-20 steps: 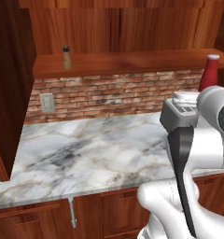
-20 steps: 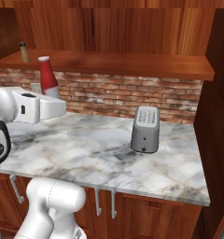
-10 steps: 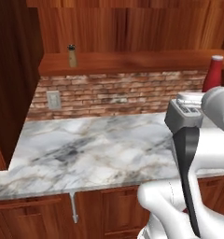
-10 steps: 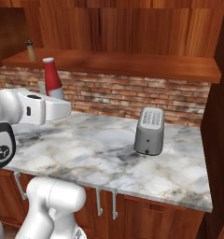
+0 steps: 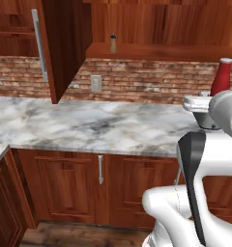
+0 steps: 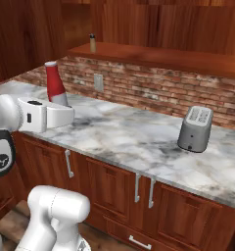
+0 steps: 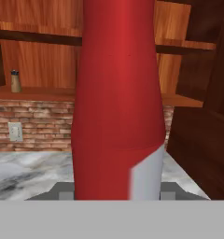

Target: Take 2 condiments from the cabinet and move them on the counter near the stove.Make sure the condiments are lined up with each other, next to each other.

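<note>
My gripper point(image 7: 116, 192) is shut on the slim red squeeze bottle point(image 7: 118, 93), which stands upright between the fingers above the marble counter point(image 5: 89, 125). The bottle point(image 5: 221, 77) rises from the hand at the right edge of the left base view. In the right base view the bottle point(image 6: 55, 83) sits at the left, over the gripper point(image 6: 63, 107). The brown shaker point(image 5: 113, 43) stands alone on the cabinet shelf point(image 5: 161, 52), far left of the bottle; shaker point(image 6: 92, 43), shaker point(image 7: 14, 81). The stove is out of view.
An open cabinet door point(image 5: 65, 43) with a metal handle juts out over the counter at the left. A grey toaster point(image 6: 195, 129) stands on the counter point(image 6: 129, 142) to the right. A wall outlet point(image 5: 95, 83) is set in the brick backsplash.
The whole scene has slid rightward in both base views, so the base has moved. The red bottle stays in the shut gripper and the shaker stays on the shelf.
</note>
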Tool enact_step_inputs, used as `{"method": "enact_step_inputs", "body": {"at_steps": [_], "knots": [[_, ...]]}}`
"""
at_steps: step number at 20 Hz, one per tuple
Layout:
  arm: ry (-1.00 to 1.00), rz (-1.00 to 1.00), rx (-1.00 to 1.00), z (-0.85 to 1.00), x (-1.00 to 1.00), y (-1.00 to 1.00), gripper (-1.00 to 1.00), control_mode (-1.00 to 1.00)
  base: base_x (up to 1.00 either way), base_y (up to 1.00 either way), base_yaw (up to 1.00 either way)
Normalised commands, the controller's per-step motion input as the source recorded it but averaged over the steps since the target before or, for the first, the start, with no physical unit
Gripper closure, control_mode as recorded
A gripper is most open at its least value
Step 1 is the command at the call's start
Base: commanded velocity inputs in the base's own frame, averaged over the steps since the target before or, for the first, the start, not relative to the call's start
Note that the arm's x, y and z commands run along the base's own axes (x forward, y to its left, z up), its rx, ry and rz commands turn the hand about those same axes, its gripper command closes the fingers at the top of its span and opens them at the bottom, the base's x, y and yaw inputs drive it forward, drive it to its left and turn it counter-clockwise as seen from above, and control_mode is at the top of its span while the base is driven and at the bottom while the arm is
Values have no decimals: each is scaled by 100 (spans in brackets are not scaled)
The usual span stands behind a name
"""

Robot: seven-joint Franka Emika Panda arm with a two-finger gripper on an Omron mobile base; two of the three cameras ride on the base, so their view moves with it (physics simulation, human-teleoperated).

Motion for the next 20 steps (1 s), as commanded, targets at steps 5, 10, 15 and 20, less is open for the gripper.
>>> {"method": "enact_step_inputs", "body": {"at_steps": [5, 10, 15, 20], "knots": [[0, 0, 0, 0, 0, 0, 100, 100, -62, 32, 76], [0, 0, 0, 0, 0, 0, 100, 100, -39, 13, 84], [0, 0, 0, 0, 0, 0, 100, 100, -36, 2, 79], [0, 0, 0, 0, 0, 0, 100, 100, -51, 0, 80]]}}
